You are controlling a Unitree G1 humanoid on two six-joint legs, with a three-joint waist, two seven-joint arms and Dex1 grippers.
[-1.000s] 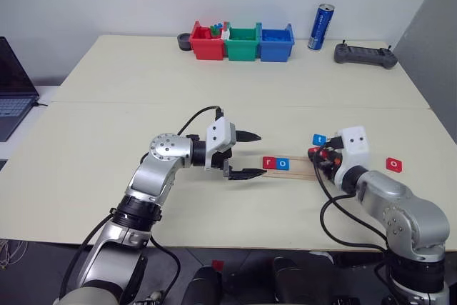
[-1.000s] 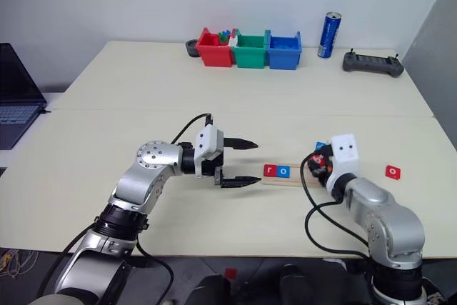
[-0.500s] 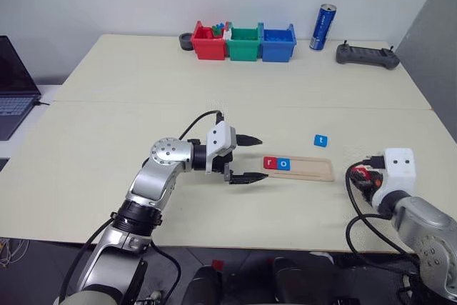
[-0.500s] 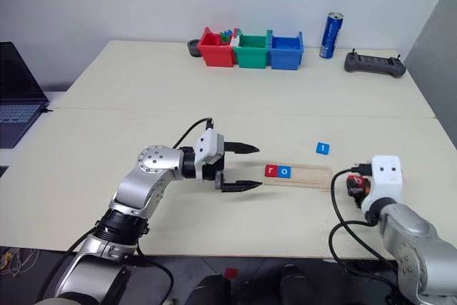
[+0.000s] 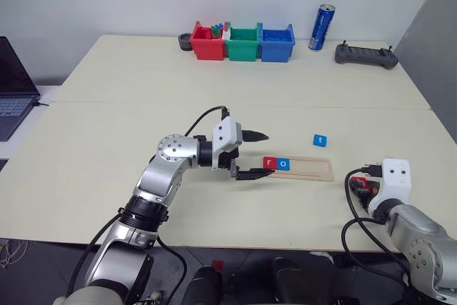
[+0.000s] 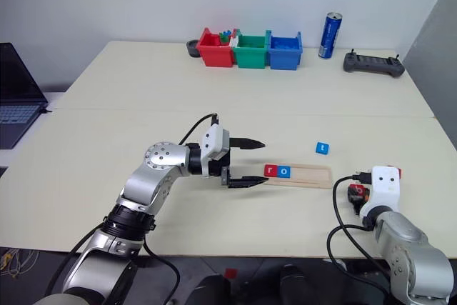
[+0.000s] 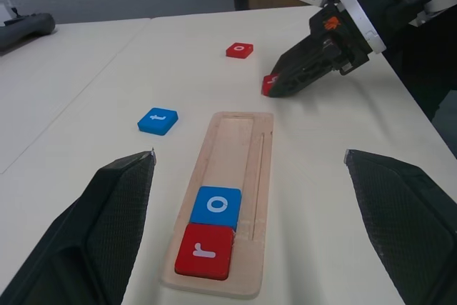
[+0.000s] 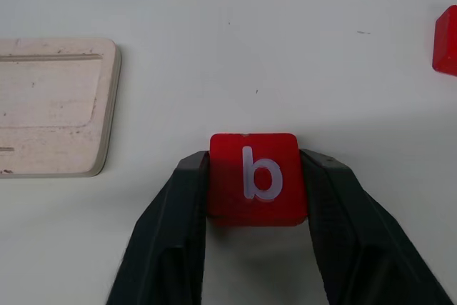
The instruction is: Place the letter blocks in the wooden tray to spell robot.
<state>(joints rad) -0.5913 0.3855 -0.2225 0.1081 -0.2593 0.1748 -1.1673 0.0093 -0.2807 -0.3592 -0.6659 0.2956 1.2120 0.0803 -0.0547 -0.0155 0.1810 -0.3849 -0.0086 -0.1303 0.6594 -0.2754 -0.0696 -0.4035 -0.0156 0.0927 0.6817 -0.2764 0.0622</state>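
While it sits low at the lower right of the head view, the right gripper (image 8: 255, 198) has its two black fingers (image 8: 171, 233) pressed against the sides of a red b block (image 8: 257, 178) that lies on the pale bench (image 5: 107, 141), just off the near end of the wooden tray (image 8: 50, 108). At centre frame the left gripper (image 5: 257, 155) points toward the right of the picture with its fingers spread wide and nothing between them, one finger above the tray's left end and one just before it. Inside the tray's groove, at its left end, a red r block (image 5: 269, 163) and a blue o block (image 5: 283, 164) lie side by side, touching; the remaining groove to their right is bare wood. Above the tray's right part a blue t block (image 5: 320, 140) lies flat on the bench, apart from the tray. In the left wrist view a red o block (image 7: 240, 49) lies further off, beyond the right gripper. Along the far edge, at the top of the frame, stand a red bin (image 5: 208, 42), a green bin (image 5: 243, 42) and a blue bin (image 5: 276, 41) in a row, with a small dark pot (image 5: 185, 41) at their left, a blue can (image 5: 321, 27) upright to their right, and a dark handheld controller (image 5: 365, 55) further right. At the left edge is part of a laptop (image 5: 14, 87).
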